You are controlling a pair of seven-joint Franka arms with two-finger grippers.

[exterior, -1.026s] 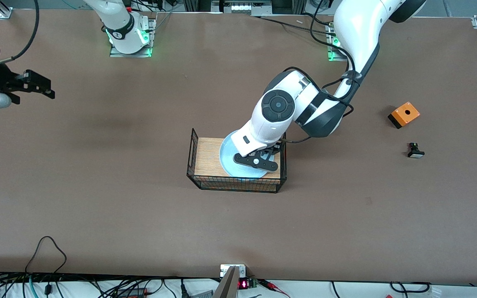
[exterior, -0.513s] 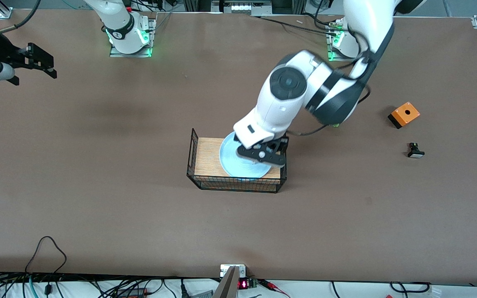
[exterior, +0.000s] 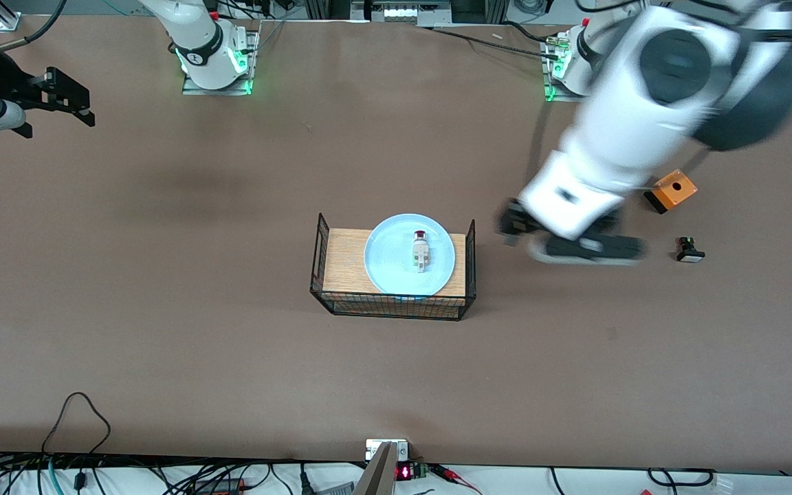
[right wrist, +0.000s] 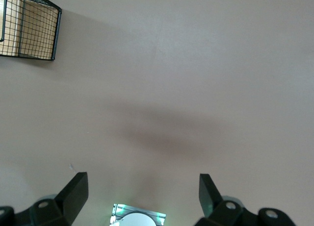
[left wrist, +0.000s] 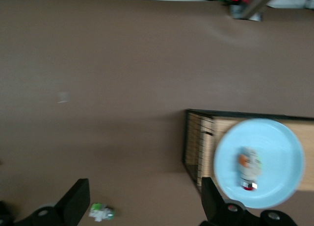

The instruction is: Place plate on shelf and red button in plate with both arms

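The pale blue plate [exterior: 389,260] lies on the wooden-topped wire rack [exterior: 343,260] at mid-table. The red button [exterior: 421,250], white and green with its red cap toward the robots, lies free on the plate. My left gripper [exterior: 575,244] is open and empty, blurred with motion, over the table between the rack and the left arm's end. The left wrist view shows the plate [left wrist: 279,157], the button [left wrist: 248,166] and the open left gripper [left wrist: 142,206]. My right gripper [exterior: 82,103] is open and empty, up over the right arm's end of the table; its wrist view [right wrist: 142,196] shows bare table.
An orange box [exterior: 671,189] and a black button with a white base [exterior: 690,250] lie toward the left arm's end. A small white-green part [left wrist: 101,212] lies on the table under the left gripper. The rack's corner [right wrist: 29,32] shows in the right wrist view.
The left gripper has let go of the red button on the plate, lifted and swung fast toward the left arm's end. The right gripper rose slightly, then held still.
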